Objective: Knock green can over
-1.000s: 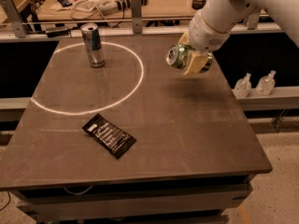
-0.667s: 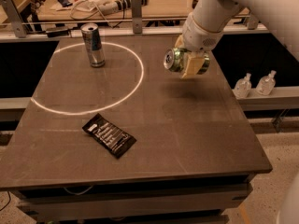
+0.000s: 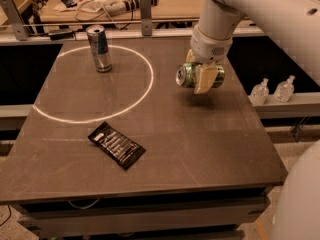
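The green can [image 3: 187, 75] lies on its side between my gripper's fingers, its silver top facing left. My gripper [image 3: 201, 78] is shut on it and holds it a little above the dark table [image 3: 210, 149], right of the middle, with a shadow on the surface beneath. A cream-coloured finger [image 3: 204, 79] crosses the front of the can. The white arm comes down from the upper right.
A tall slim blue-and-silver can [image 3: 100, 49] stands upright at the back left inside a white ring of light [image 3: 142, 96]. A black snack packet [image 3: 116, 145] lies flat near the front left. Two small clear bottles [image 3: 272, 90] stand on a ledge past the table's right edge.
My gripper, with the green can in it, has come lower and slightly toward the front of the table. The other things have not moved.
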Controlling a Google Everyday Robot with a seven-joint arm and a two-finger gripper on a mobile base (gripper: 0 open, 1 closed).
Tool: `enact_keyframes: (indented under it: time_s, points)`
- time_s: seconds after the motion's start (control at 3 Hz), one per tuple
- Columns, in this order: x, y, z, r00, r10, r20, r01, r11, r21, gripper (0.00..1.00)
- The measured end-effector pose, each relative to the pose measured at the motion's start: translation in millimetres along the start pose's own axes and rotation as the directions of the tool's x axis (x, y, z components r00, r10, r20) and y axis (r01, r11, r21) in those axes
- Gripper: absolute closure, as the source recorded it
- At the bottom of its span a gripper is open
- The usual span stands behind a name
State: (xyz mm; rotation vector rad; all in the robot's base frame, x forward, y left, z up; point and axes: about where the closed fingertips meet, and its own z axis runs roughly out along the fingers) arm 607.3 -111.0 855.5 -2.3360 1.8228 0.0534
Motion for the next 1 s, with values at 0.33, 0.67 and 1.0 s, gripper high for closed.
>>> enact_keyframes:
  time_s: [0.33, 0.67, 1.0]
  points:
    - [-5.2, 12.5, 11.0, 1.0, -0.013, -0.018, 0.012, 0.9987, -0.05, 1.0]
    - [-8.8, 21.6, 18.3, 0.999, -0.024, -0.026, 0.022, 0.9968, -0.077, 1.0]
    - [-8.8, 20.5, 18.5, 0.997, 0.056, 0.052, -0.053, 0.997, -0.057, 0.82]
